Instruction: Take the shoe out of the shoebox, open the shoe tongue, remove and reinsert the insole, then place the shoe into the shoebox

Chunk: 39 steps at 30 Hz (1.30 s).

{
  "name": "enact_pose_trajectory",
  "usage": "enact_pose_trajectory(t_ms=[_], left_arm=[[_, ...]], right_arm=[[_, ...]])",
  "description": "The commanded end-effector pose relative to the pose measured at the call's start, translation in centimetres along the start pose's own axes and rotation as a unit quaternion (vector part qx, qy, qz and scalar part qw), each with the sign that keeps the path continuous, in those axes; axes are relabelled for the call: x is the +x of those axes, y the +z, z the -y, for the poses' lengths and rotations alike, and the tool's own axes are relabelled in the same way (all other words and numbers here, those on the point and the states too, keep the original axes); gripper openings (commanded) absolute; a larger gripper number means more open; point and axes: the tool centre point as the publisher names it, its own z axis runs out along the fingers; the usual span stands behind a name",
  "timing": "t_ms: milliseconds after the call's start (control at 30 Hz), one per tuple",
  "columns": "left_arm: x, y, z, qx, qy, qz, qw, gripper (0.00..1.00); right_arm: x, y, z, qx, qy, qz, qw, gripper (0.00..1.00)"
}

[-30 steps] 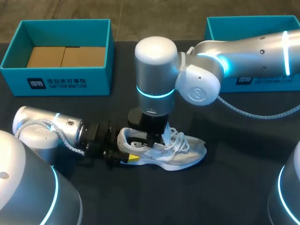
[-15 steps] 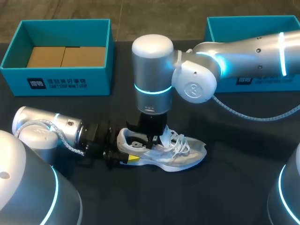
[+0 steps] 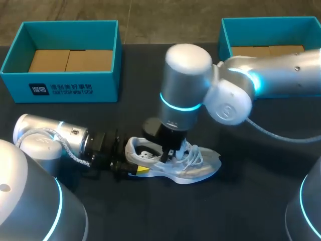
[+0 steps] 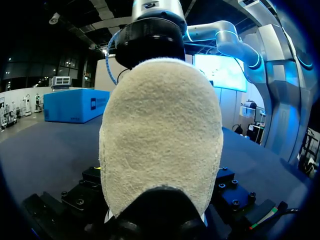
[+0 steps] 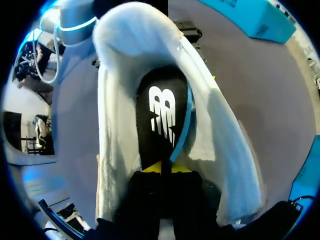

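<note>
**Right gripper pinching the insole inside a white shoe, left gripper at the heel**

A white shoe (image 3: 193, 168) stands on its sole on the dark table (image 3: 251, 201), outside both boxes. Its heel points toward the left gripper (image 3: 131, 164) and its toe points away from it.

The right arm (image 3: 185, 75) comes in from the right and stands almost upright over the shoe. The right gripper (image 5: 162, 169) reaches down into the shoe's opening, just behind the laces. In the right wrist view, its two yellow tips sit close together, clenched on the near end of a black insole (image 5: 161, 117). The insole carries a white mark and has a blue edge. It stretches straight ahead of the gripper, with the shoe's white collar rising on both sides of it.

The left gripper lies low along the table, right against the heel. In the left wrist view, the pale, fuzzy back of the heel stands directly ahead of it and fills nearly everything. Whether this gripper is clamped on the heel or only resting against it, I cannot tell.

A teal shoebox (image 3: 60, 88) sits open, well beyond the left gripper. A second teal box (image 3: 226, 32) sits behind the right arm.
</note>
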Motion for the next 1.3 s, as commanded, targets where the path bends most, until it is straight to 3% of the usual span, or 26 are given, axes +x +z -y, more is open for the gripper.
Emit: enact_pose_trajectory(t_ms=[33,467,800,1300], left_arm=[[-0.3,0.1,-0.2,-0.001,-0.001,0.001,1.000,0.00],[-0.3,0.1,-0.2,-0.001,-0.001,0.001,1.000,0.00],[-0.3,0.1,-0.2,-0.001,-0.001,0.001,1.000,0.00],[-0.3,0.1,-0.2,-0.001,-0.001,0.001,1.000,0.00]], right_arm=[[1.1,-0.4,2.2,-0.083,-0.002,0.024,0.996,0.00],[0.0,-3.5,1.9,-0.163,-0.008,0.068,0.984,0.00],[-0.9,-4.6,1.9,-0.215,-0.012,0.080,0.973,0.00],[-0.6,-7.0,-1.3,-0.198,-0.074,0.083,0.974,0.00]])
